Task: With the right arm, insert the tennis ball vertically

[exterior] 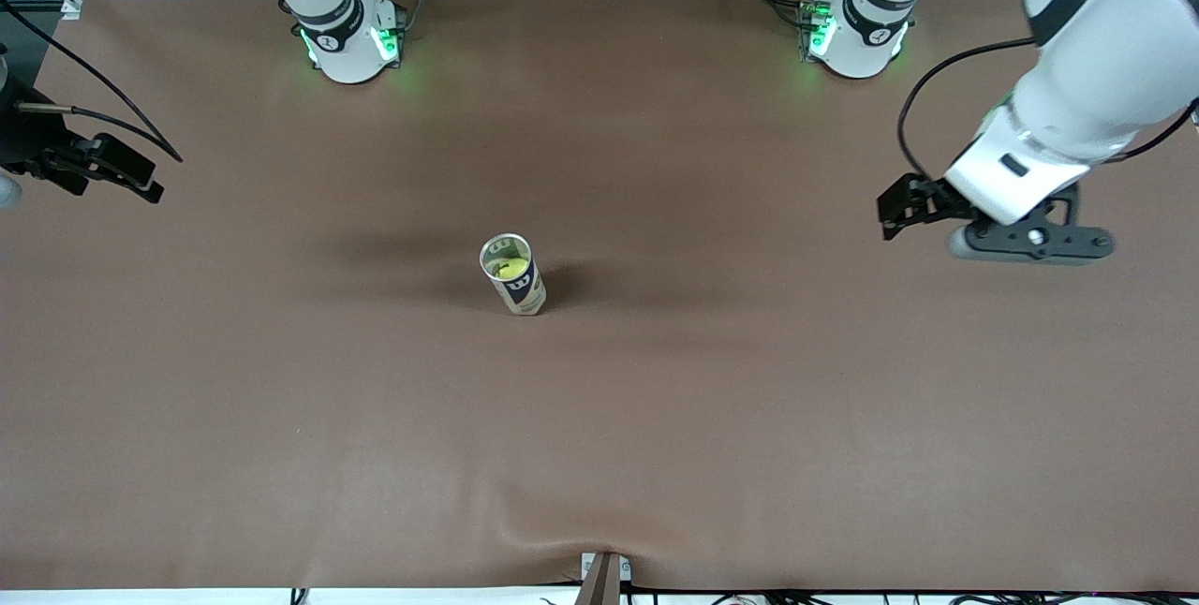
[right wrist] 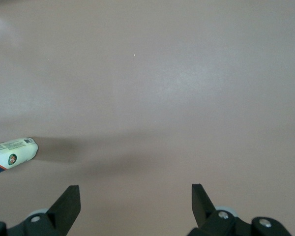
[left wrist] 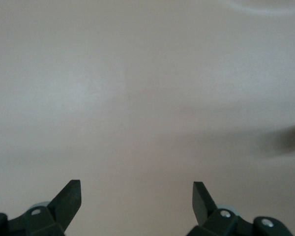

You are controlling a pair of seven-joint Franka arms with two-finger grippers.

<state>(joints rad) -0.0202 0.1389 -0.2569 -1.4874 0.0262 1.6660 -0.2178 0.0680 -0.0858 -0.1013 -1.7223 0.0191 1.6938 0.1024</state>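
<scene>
- The tennis ball (exterior: 510, 270) already sits inside the can (exterior: 513, 274), which stands upright near the middle of the table (exterior: 599, 418); the yellow felt shows through the open mouth, a little below the rim
- By my reading the insertion is done, and little is left beyond keeping the arms clear of the can
- Main risk from here: a tall, narrow can on a soft brown cover that shows a ripple at the edge nearest the front camera; any sideways brush from an arm sweeping low would likely tip it and let the ball roll out
- Second risk: if the right arm goes back in to press the ball deeper, an off-centre descent could catch the rim and knock the can over
- The right gripper (exterior: 117, 174) hovers over the right arm's end of the table, well apart from the can; its fingers (right wrist: 69, 204) are spread wide with nothing between them
- In the right wrist view only the can's base end (right wrist: 12, 152) shows at the picture's edge, well clear of the fingertips; the ball itself is hidden there
- The left gripper (exterior: 904, 207) is moving over the left arm's end of the table, fingers (left wrist: 71, 199) also spread and empty, with only bare cover beneath it
</scene>
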